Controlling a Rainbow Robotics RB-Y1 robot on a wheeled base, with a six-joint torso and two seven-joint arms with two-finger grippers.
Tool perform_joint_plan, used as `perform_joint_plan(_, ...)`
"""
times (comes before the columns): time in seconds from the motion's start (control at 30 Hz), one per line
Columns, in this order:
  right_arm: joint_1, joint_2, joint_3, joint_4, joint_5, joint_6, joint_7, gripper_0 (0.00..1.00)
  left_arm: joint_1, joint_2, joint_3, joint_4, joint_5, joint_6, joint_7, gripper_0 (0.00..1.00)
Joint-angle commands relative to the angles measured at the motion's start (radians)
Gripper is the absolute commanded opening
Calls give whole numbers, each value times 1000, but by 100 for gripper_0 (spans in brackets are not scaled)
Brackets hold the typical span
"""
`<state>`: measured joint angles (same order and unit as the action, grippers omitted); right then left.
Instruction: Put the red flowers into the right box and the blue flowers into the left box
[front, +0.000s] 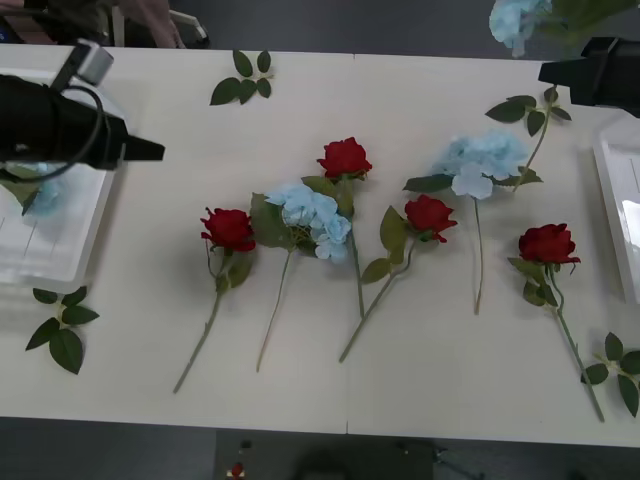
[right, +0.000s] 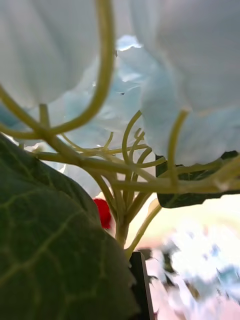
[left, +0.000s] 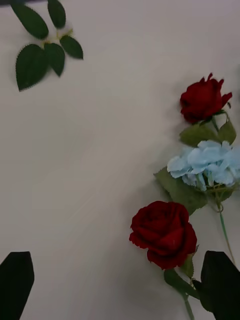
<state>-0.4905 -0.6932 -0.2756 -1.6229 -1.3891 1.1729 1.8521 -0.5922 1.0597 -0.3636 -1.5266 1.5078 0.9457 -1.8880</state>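
Note:
Several red flowers lie in a row on the white table, among them roses at the left (front: 230, 228), the middle (front: 345, 157) and the right (front: 548, 243). Two blue flowers (front: 310, 215) (front: 480, 160) lie between them. My right gripper (front: 600, 70) hangs at the far right, shut on another blue flower (front: 520, 20), whose stems and petals (right: 150, 100) crowd its wrist view above one black finger (right: 142, 285). My left gripper (left: 117, 290) is open, above the table by the left box (front: 60, 255), which holds a blue flower (front: 40, 195). A red rose (left: 165, 232) lies near its fingers. The right box (front: 625, 210) shows at the right edge.
Loose green leaf sprigs (front: 530, 110) lie at the back (front: 245, 78), the front left (front: 60, 325), the front right (front: 615, 365) and near the right arm. Bare table stretches between the left box and the leftmost rose.

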Motion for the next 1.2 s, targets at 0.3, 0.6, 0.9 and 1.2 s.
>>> perform_joint_plan(0.3,-10,127,82,-77,-309,-27,371,0,152,-142,-21,-164,-299,-21,12,100)
perform_joint_plan(0.6,-8,307,161,-77,-283,-56,526,0,193,-158,-5,-247,-187,-88,9,100)
perform_joint_plan(0.9,-23,281,263,-77,-326,-110,409,0,204,-326,100,-297,141,-119,-65,100)
perform_joint_plan(1.2,-33,256,326,-77,-384,-156,406,0,92,-586,86,-205,-6,-142,-109,100)
